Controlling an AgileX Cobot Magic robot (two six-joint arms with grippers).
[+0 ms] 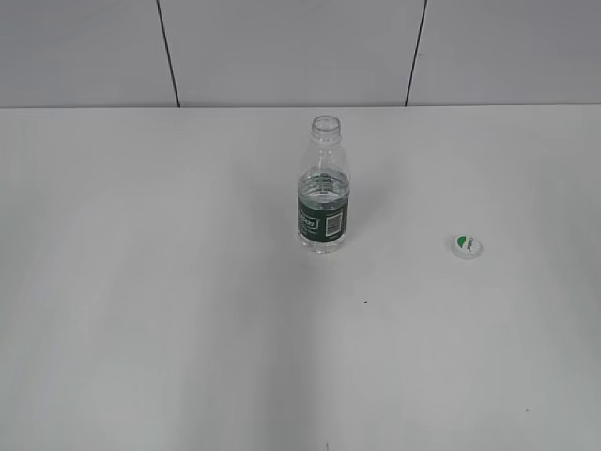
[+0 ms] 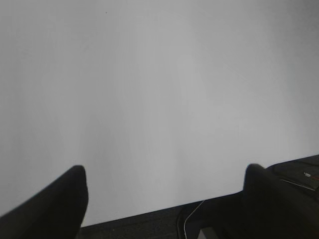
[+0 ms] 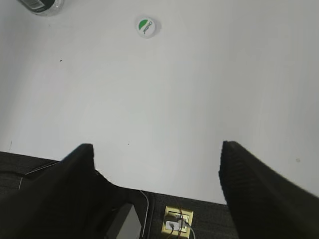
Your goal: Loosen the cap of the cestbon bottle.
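Bottle and cap stood apart in the exterior view: the cestbon bottle [image 1: 324,188] was upright on the white surface [image 1: 141,282], slightly right of centre and toward the far side, its neck open and bare. Its dark green label band faced the camera, with water reaching to about the top of that band. The cap [image 1: 467,246] lay flat on the surface well to the right of the bottle and a little nearer, its green patch facing up. Neither arm showed in this view.

In the left wrist view, the left end effector [image 2: 166,201] had its two dark fingers spread wide, with nothing between them, and hung over the near edge of the surface [image 2: 159,89]. A dark floor and a thin cable showed beyond that edge.

In the right wrist view, the right end effector [image 3: 157,186] was likewise spread wide and held nothing, poised at the near edge of the surface [image 3: 199,99]. The cap [image 3: 146,27] lay far ahead of it, green patch up, and the base of the cestbon bottle [image 3: 42,6] showed in the top left corner. A brass-coloured socket plate [image 3: 178,221] sat on the floor below the edge.
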